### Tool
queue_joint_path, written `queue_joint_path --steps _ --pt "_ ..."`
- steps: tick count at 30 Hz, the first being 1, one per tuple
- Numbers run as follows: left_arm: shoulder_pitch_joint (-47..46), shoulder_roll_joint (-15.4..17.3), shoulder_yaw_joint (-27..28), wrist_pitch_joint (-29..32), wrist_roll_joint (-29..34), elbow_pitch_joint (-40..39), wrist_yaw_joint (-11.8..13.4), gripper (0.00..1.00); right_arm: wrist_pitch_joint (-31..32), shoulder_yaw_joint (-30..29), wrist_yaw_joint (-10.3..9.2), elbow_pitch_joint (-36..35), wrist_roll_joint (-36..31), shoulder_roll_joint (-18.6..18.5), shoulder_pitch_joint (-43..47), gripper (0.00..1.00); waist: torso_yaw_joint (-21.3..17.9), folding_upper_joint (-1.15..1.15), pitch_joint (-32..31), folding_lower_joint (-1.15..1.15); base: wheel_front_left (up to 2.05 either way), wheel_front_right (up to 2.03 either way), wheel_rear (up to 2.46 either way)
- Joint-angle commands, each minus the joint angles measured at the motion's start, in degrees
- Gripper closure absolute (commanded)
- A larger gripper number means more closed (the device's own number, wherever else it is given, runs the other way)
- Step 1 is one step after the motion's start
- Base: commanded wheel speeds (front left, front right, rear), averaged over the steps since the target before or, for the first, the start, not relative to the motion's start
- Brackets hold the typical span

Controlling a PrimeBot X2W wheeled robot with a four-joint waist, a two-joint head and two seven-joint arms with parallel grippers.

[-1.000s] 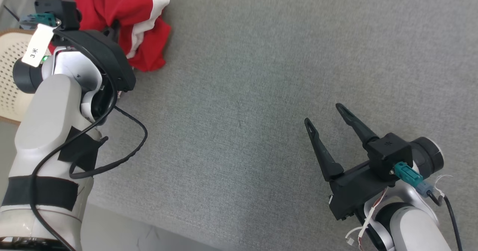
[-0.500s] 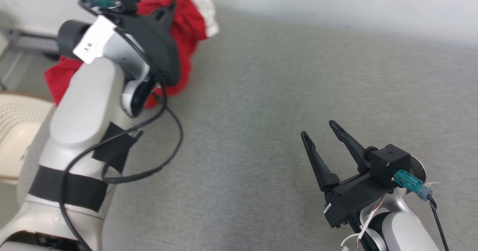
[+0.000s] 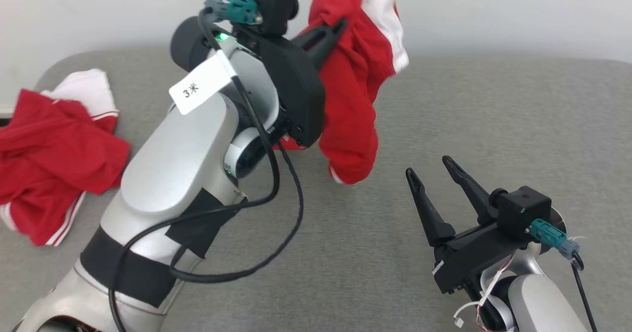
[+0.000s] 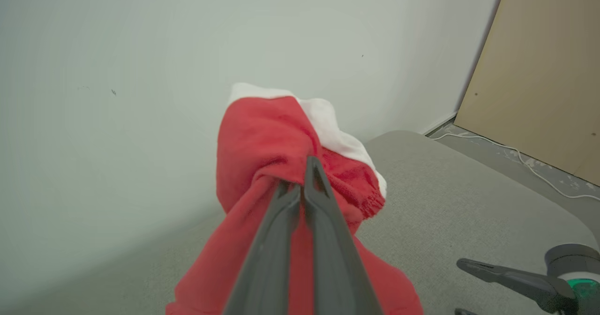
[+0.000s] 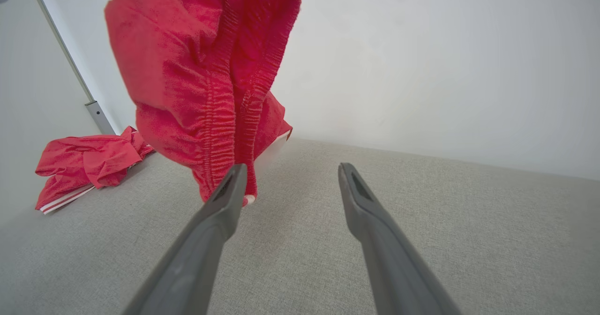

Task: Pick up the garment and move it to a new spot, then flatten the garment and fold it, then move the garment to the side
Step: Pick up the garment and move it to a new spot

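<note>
Grey woven cloth covers the surface (image 3: 493, 124) that takes up most of my head view, and I place everything against it. Behind its far edge stands a plain pale wall (image 3: 98, 16). Off its right end, in the left wrist view, a tan board (image 4: 539, 71) leans or stands upright on the floor.

My left arm (image 3: 173, 174) reaches up and across above the left half of the surface, silver-white with bands of black tape and a black cable (image 3: 291, 213) looping under it. From its end hangs the garment (image 3: 355, 100), red with a white panel near the top and a gathered elastic hem. It is lifted above the middle of the surface, with the wall behind its upper part. Its lowest fold comes down close to the grey cloth, and I cannot tell whether it touches.

A second red-and-white piece of clothing (image 3: 44, 144) lies crumpled on the left end of the surface, well apart from the hanging one.

The right pincer (image 3: 428, 165) hovers over the right half of the surface, fingers spread wide and grasping nothing. The left pincer (image 4: 298, 179) is clenched on a bunched fold of the garment, high above the surface.

A white label (image 3: 200, 85) with dark characters dangles from the left wrist.
</note>
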Motion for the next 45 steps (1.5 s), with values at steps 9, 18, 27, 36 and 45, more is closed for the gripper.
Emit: queue_joint_path --steps 9,18,27,36,45 --pt "1.4 0.4 -5.5 10.3 -1.3 -1.9 1.4 1.0 -1.0 -1.1 0.0 0.4 0.7 -0.2 -0.8 0.0 -8.4 0.01 2.4 0.01 0.0 0.0 0.0" --pt "4.7 3.5 -9.1 20.4 -2.0 -1.2 2.1 1.0 -1.5 -1.6 0.0 0.6 0.4 -0.2 -0.8 0.0 -10.0 0.01 4.5 0.01 0.0 0.0 0.0" --pt "8.1 8.5 -8.3 19.9 -0.5 5.5 5.7 1.0 -1.0 -0.6 0.0 1.3 0.3 -0.2 -1.2 0.0 -9.8 0.01 3.8 0.01 0.0 0.0 0.0" --pt "9.5 10.5 -7.8 16.9 0.0 10.8 7.8 0.0 -0.4 -0.7 0.0 1.4 -0.1 -0.2 -0.2 0.0 -9.0 0.01 2.4 0.01 0.0 0.0 0.0" --pt "7.8 10.4 -7.2 15.4 0.6 11.8 10.3 0.0 0.3 -0.4 0.0 1.2 0.0 -0.2 0.5 0.0 -7.9 0.01 1.0 0.01 0.0 0.0 0.0"
